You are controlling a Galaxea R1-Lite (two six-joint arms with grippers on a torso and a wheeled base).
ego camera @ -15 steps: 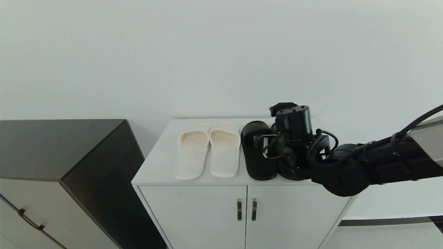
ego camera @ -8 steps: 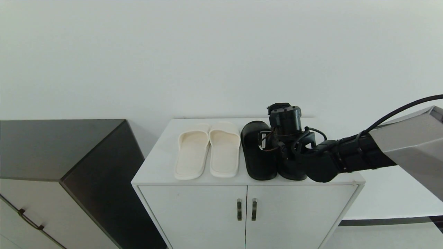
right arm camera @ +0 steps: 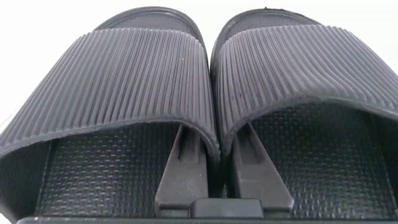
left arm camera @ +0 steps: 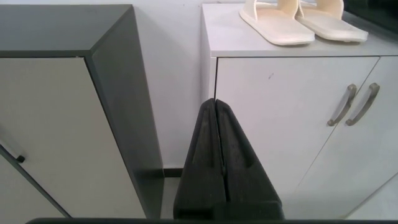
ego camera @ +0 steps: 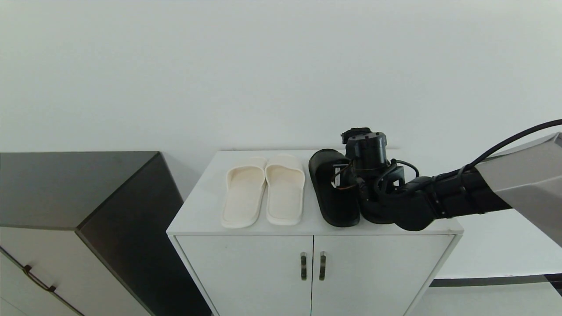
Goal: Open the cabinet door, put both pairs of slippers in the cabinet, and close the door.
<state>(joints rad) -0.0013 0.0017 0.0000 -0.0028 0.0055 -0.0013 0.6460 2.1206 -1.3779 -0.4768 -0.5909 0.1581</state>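
Observation:
A black pair of slippers (ego camera: 333,193) lies on the right half of the white cabinet top (ego camera: 199,210). My right gripper (ego camera: 356,186) reaches in from the right, its wrist covering the right black slipper. In the right wrist view each finger (right arm camera: 184,163) sits under a ribbed strap (right arm camera: 124,68), and the gripper (right arm camera: 216,146) is shut on the two touching inner walls of the black slippers. The left black slipper stands tilted. A cream pair (ego camera: 263,191) lies flat to the left. Both cabinet doors are closed, with handles (ego camera: 312,265) at the centre. My left gripper (left arm camera: 216,124) hangs shut and holds nothing, low before the cabinet.
A dark-topped cabinet (ego camera: 88,188) stands close on the left, with a narrow gap between it and the white cabinet (left arm camera: 273,124). A plain white wall runs behind. Floor shows to the right of the cabinet.
My right arm pushed further onto the black pair, then its gripper closed. The left black slipper has tipped up and shifted slightly right. The cream pair has not moved.

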